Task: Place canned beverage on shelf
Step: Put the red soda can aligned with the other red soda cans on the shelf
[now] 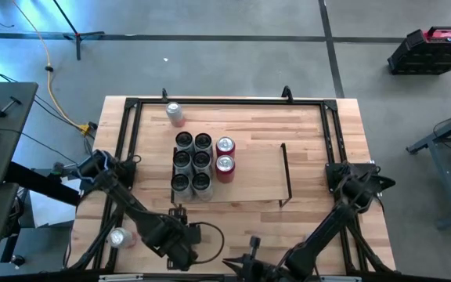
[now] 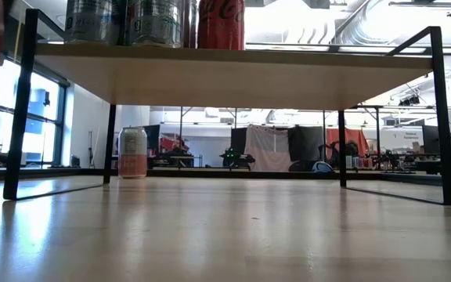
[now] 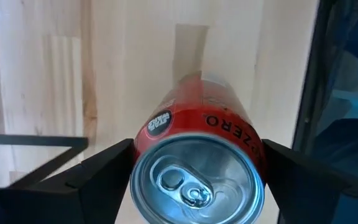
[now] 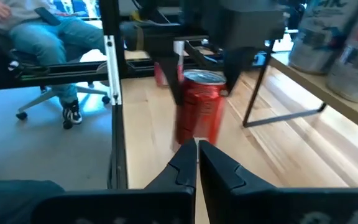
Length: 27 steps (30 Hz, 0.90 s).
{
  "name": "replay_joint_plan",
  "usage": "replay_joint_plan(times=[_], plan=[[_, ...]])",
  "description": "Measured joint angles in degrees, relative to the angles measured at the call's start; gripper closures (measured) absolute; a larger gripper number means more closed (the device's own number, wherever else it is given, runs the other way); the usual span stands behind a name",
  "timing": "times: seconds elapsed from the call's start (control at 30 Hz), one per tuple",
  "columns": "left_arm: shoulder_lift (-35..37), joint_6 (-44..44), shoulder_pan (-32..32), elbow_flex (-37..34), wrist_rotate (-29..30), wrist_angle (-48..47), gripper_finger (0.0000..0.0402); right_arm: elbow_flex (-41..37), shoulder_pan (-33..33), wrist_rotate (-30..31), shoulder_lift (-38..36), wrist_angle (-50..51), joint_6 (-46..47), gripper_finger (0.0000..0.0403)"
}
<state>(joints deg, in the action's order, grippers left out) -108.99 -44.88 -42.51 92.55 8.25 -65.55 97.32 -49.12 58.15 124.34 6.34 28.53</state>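
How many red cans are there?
3. Two red cans stand on the shelf beside the grey ones; a third red can sits between the left gripper fingers. Others may be hidden.

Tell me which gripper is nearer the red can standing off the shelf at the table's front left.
Left. The left gripper straddles the red can, a finger on either side. The right gripper sits shut, a short way off toward the table's front middle.

Open industrial lab: exposed ceiling ducts (image 2: 366, 27), concrete floor (image 1: 233, 63).

Shelf's (image 1: 249, 168) right half seemingly unobstructed
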Motion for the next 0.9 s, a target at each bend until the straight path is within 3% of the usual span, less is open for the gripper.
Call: replay_joint_plan(times=[0.17,0.5,0.67,0.9], plan=[[0.1,1.4,0.9,0.1,0.3,0.1,0.0068,0.0,0.3,-1.3,1.3,-4.1,-4.0,0.0375],[1.3,3.5,0.5,0.7,1.3,2.0,0.0067,0.0,2.2,-2.3,1.4,-7.6,-7.2,0.0287],[6.4,5.4,-1.1,1.1,5.8,1.5,0.0067,0.0,5.0,-9.7,1.5,-10.2,-10.5,0.0236],[15.8,7.1,-7.8,1.1,18.0,-3.1,0.0067,0.0,9.0,-20.6,5.4,-25.6,-22.4,0.0161]])
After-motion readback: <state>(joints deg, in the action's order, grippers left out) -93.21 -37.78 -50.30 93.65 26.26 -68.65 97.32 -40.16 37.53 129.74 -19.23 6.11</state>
